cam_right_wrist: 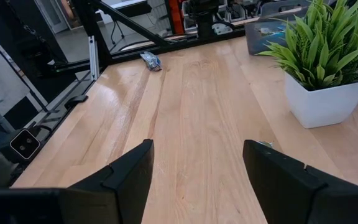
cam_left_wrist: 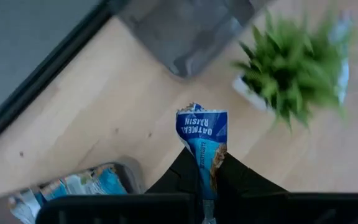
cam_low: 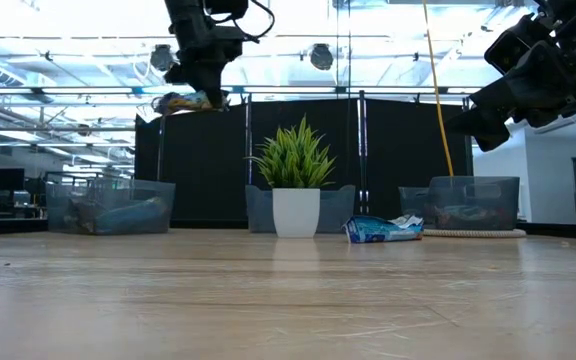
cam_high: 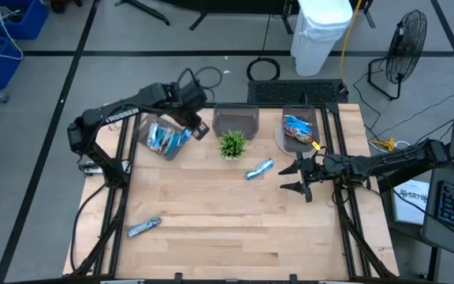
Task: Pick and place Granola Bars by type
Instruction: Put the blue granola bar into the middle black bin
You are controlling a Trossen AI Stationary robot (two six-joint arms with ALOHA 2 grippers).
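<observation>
My left gripper (cam_left_wrist: 202, 167) is high above the table's far left, shut on a blue-and-white granola bar (cam_left_wrist: 202, 134) marked oatmeal raisin; the low view also shows this bar (cam_low: 183, 102). Below it stands a clear bin (cam_high: 168, 136) holding several blue bars. A blue bar (cam_high: 260, 168) lies flat on the table near the small green plant (cam_high: 232, 144). Another bar (cam_high: 144, 227) lies near the front left. At the right, my right gripper (cam_right_wrist: 197, 168) hovers open, level over the wood, with nothing between its fingers. My left gripper pinches one end of the blue bar (cam_left_wrist: 207, 159) between its two fingers (cam_left_wrist: 182, 174). The fingers slant steeply down from above. The rest of the bar sticks out past the fingertips along their line, lifted clear of the table and bins.
A grey bin (cam_high: 235, 118) stands at the far middle and a third bin (cam_high: 302, 126) with bars at the far right. The plant in its white pot (cam_low: 296, 212) stands just in front of the middle bin. The table's near half is mostly bare wood (cam_high: 235, 237).
</observation>
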